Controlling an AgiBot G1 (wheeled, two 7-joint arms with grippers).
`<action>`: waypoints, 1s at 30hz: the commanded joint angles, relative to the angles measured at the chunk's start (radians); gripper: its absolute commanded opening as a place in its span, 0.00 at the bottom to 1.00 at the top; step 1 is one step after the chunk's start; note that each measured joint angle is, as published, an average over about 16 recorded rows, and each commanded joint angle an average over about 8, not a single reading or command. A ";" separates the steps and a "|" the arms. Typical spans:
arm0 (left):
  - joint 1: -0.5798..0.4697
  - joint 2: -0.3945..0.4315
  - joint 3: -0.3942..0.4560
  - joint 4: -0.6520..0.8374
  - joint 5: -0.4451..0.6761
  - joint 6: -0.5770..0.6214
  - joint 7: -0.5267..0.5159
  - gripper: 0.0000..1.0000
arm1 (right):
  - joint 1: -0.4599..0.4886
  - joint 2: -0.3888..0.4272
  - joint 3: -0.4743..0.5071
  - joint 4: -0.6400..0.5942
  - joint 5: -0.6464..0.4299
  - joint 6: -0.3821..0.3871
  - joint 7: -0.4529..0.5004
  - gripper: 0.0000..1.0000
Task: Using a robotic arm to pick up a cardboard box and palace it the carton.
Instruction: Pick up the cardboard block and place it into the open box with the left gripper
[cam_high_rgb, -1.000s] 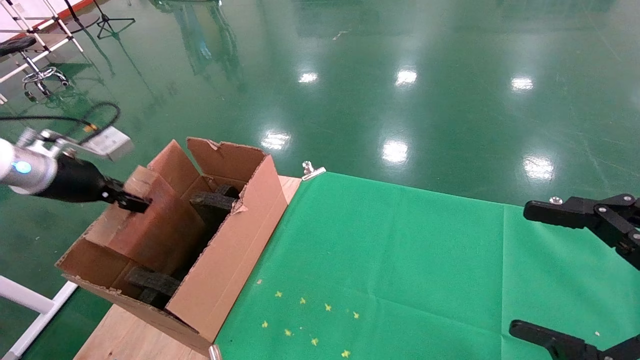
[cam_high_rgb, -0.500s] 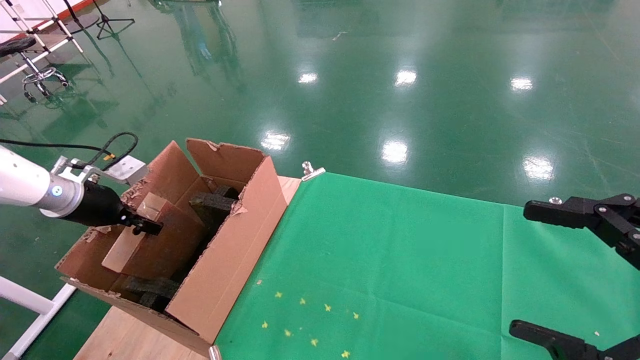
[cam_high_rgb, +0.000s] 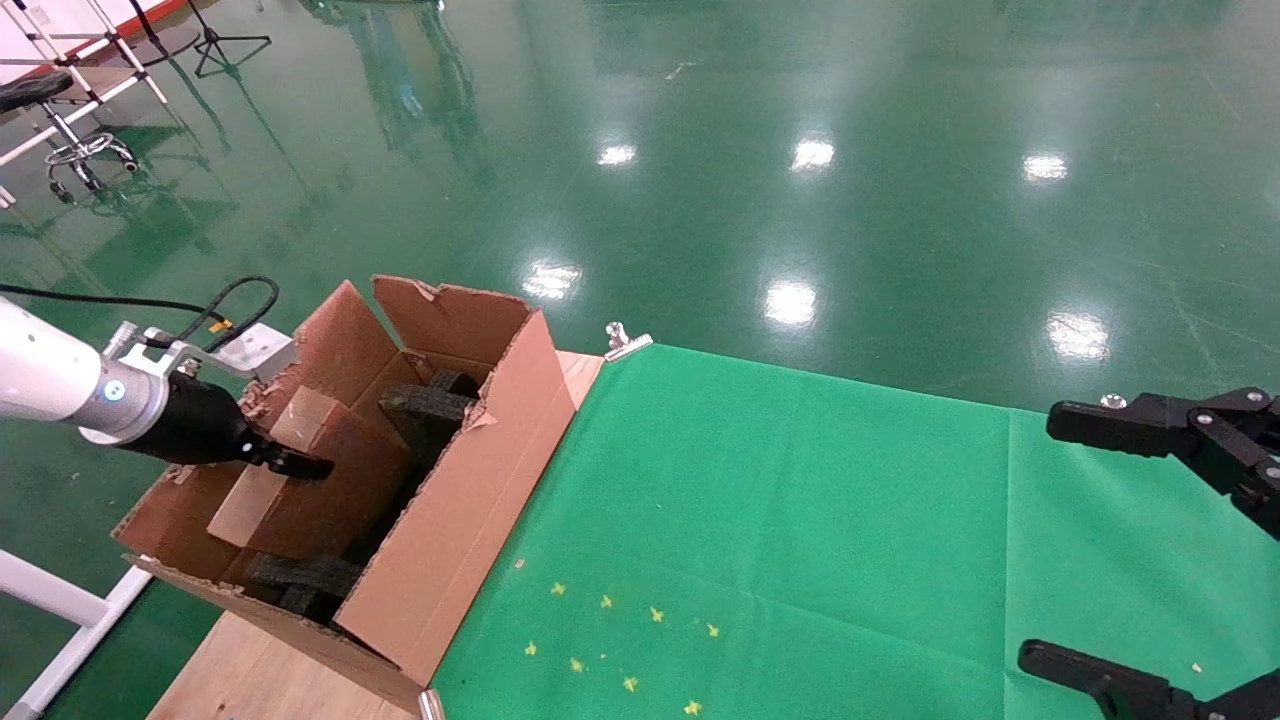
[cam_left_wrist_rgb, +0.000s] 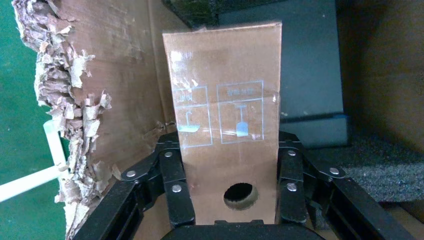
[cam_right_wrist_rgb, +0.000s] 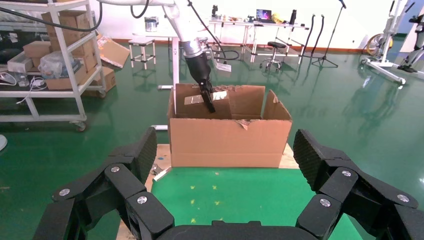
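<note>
The white left arm (cam_high_rgb: 60, 380) reaches in over the left flap of the large brown carton (cam_high_rgb: 450, 520). Its black left gripper (cam_high_rgb: 285, 460) is opening to let go of the small cardboard box (cam_high_rgb: 255, 495), which sits tilted inside the carton, next to black foam blocks (cam_high_rgb: 425, 405). In the left wrist view the fingers (cam_left_wrist_rgb: 175, 185) are at both sides of the box (cam_left_wrist_rgb: 225, 90), which has shiny tape and a round hole (cam_left_wrist_rgb: 239, 195). The right gripper (cam_high_rgb: 1085, 545) is open and empty over the right of the table. Its own view (cam_right_wrist_rgb: 226, 150) faces the carton (cam_right_wrist_rgb: 230, 140).
A green cloth (cam_high_rgb: 800, 520) covers the table, held by a metal clip (cam_high_rgb: 625, 340). Small yellow marks (cam_high_rgb: 600, 640) lie near the carton. Bare wood (cam_high_rgb: 250, 680) shows under the carton. A white frame (cam_high_rgb: 60, 600) stands left of the table. The carton's flaps are tall with torn edges.
The left gripper has moved right and down with the small box, deeper into the carton. The right arm has not moved.
</note>
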 joint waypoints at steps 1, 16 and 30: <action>0.000 -0.002 0.001 -0.003 0.003 0.003 -0.001 1.00 | 0.000 0.000 0.000 0.000 0.000 0.000 0.000 1.00; -0.010 -0.005 0.004 -0.017 0.009 0.002 -0.002 1.00 | 0.000 0.000 0.000 0.000 0.000 0.000 0.000 1.00; -0.103 -0.025 0.015 -0.115 0.038 0.017 -0.012 1.00 | 0.001 0.000 -0.001 -0.001 0.000 0.000 -0.001 1.00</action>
